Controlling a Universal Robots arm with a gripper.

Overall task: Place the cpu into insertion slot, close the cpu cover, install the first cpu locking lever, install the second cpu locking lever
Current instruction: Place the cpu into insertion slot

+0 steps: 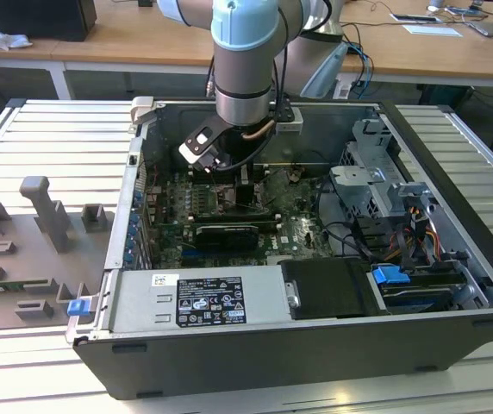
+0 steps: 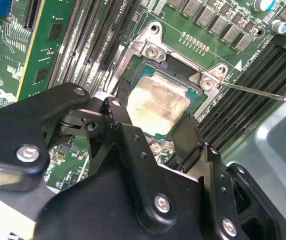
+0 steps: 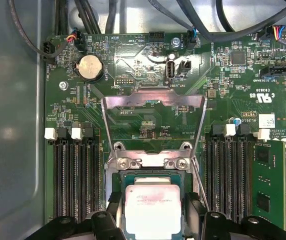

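Between the open fingers (image 3: 114, 212) of the end effector (image 3: 152, 220) the cpu (image 3: 152, 202) is seated, squarely in the insertion slot (image 2: 155, 75); the cpu cover (image 3: 153, 98) is seen flipped open.

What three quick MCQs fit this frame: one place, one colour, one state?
1. Where is the silvery-grey square cpu?
A. At the silver-rimmed square socket
B. On the grey tray outside the case
C. On top of the power supply

2. What colour is the circuit board around that socket?
A. Blue
B. Green
C. Red

3. How does the thin silver metal frame cover stand?
A. Shut over the cpu
B. Lying outside the case
C. Swung open, away from the cpu

Key:
1 A, both wrist views show the cpu inside the socket's rim.
2 B, the board is green throughout.
3 C, the frame lies back over the board and the cpu's top is bare.
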